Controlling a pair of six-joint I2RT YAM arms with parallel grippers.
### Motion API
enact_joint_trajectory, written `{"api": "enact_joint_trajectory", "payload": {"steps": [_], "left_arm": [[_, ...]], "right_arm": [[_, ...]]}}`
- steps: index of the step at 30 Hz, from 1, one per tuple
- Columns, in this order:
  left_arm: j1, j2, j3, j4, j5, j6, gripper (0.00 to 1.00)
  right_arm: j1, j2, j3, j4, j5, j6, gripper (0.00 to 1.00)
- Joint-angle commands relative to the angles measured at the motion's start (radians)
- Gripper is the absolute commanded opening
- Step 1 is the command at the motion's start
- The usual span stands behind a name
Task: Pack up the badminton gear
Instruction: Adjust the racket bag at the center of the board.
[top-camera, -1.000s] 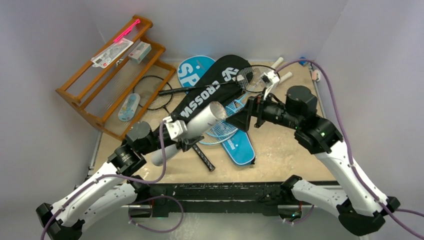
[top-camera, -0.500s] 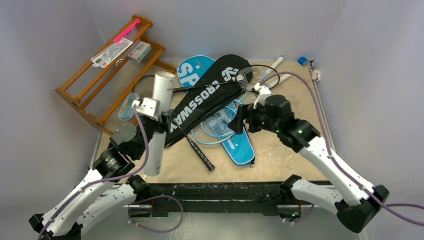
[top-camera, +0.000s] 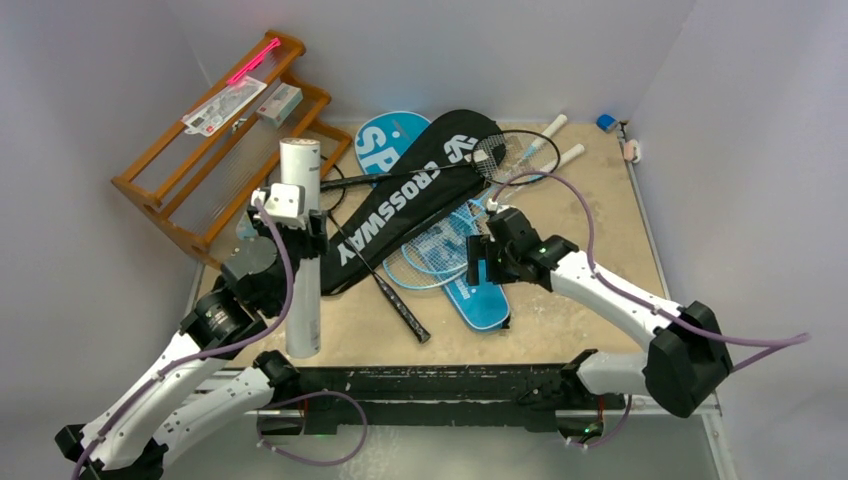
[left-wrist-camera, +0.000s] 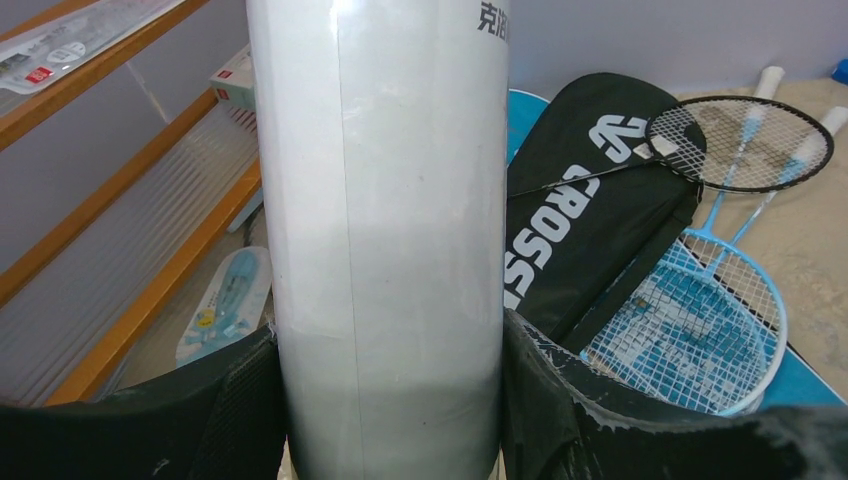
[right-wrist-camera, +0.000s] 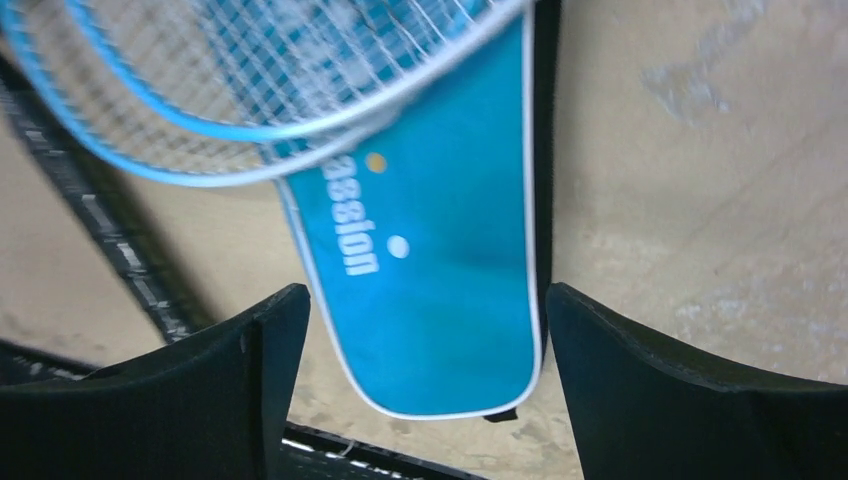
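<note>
My left gripper (top-camera: 300, 238) is shut on the long white tube (top-camera: 302, 300), which it holds upright in the air over the table's left side. The tube (left-wrist-camera: 385, 200) fills the left wrist view between the fingers (left-wrist-camera: 545, 380). The black "CROSSWAY" cover (top-camera: 410, 190) lies over the blue cover (top-camera: 482, 298). Two light-blue rackets (top-camera: 440, 245) lie on them, with a black racket (top-camera: 515, 150) behind and another black racket (top-camera: 390, 295) in front. My right gripper (top-camera: 478, 270) is open above the blue cover's narrow end (right-wrist-camera: 440, 300), touching nothing.
A wooden rack (top-camera: 165, 185) stands at the back left, with packaged items and a pink stick (top-camera: 250, 62) on top. A small flat packet (left-wrist-camera: 225, 305) lies at its foot. A small blue object (top-camera: 607, 122) sits in the far right corner. Walls enclose three sides.
The left arm swung the tube off the covers and turned it upright in the air at the left. The right gripper came forward and down over the blue cover's narrow end, its jaws narrowing slightly.
</note>
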Motion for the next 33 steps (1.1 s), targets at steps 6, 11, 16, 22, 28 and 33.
{"api": "enact_joint_trajectory", "payload": {"steps": [6,11,16,22,28,33], "left_arm": [[0.001,-0.022,0.046,-0.027,-0.036,0.028,0.53],[0.001,-0.031,0.040,-0.031,-0.012,0.028,0.52],[0.001,-0.021,0.041,-0.039,0.016,0.022,0.52],[0.000,0.001,0.041,-0.038,0.032,0.013,0.52],[0.001,0.024,0.039,-0.024,0.060,-0.005,0.52],[0.001,0.043,0.058,-0.034,0.069,-0.007,0.52]], "right_arm": [[0.000,0.104,-0.120,0.079,0.083,0.125,0.80],[0.003,0.120,-0.106,0.224,-0.132,0.044,0.32],[0.029,0.042,-0.078,0.315,-0.365,0.024,0.04],[0.109,0.064,-0.026,0.417,-0.531,-0.019,0.09],[0.170,0.152,0.135,0.420,-0.486,-0.007,0.10],[0.188,0.213,0.219,0.423,-0.498,0.004,0.23]]}}
